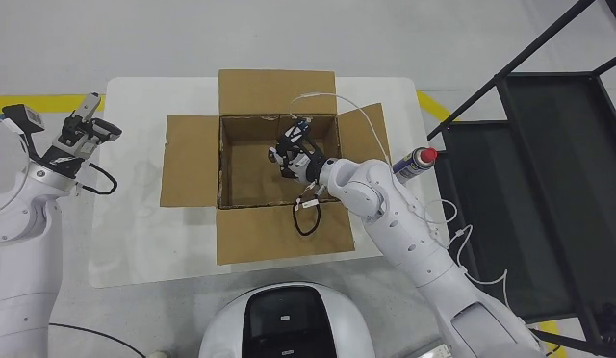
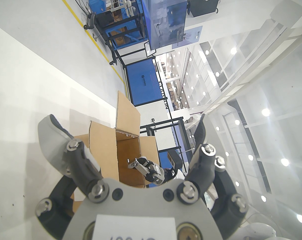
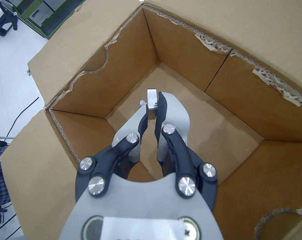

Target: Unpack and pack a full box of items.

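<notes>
Right wrist view: my right claw (image 3: 152,111) is tip-pinching a small silver metal block (image 3: 152,97) inside the brown cardboard box (image 3: 191,58), risking a slip.

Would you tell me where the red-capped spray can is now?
Top view: the spray can sits on the table near its right edge, beyond the right flap of the cardboard box.

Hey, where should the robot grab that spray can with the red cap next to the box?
Probably mid-body on the spray can, below its red cap, from above, pinching across the round sides. The cylinder is even there, while the cap might pull off. The box flap sits close on one side. Whether it stands or lies is unclear.
</notes>
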